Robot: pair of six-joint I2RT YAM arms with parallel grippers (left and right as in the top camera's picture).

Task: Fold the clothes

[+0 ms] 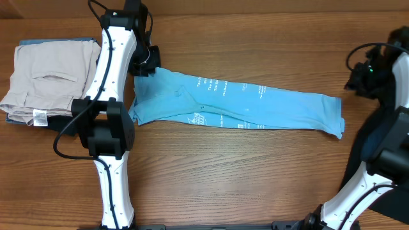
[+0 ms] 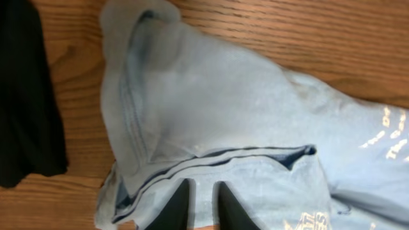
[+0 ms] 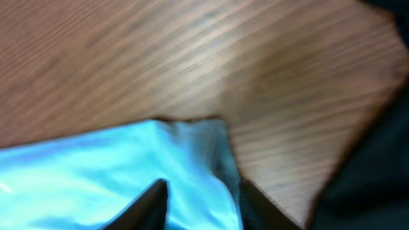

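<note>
The light blue T-shirt (image 1: 243, 102) lies on the wooden table as a long folded strip running left to right, white print facing up. My left gripper (image 1: 146, 64) is over its left end. In the left wrist view the fingers (image 2: 203, 191) stand a narrow gap apart over the collar area of the shirt (image 2: 243, 108), with cloth showing between them. My right gripper (image 1: 358, 80) is just past the shirt's right end. In the blurred right wrist view the fingers (image 3: 204, 191) are spread over the shirt's corner (image 3: 96, 172).
Folded beige trousers (image 1: 51, 76) lie on a darker garment at the far left. A black cloth (image 2: 25, 96) shows beside the shirt's left end. A dark shape (image 1: 383, 147) sits at the right edge, also seen in the right wrist view (image 3: 377, 160).
</note>
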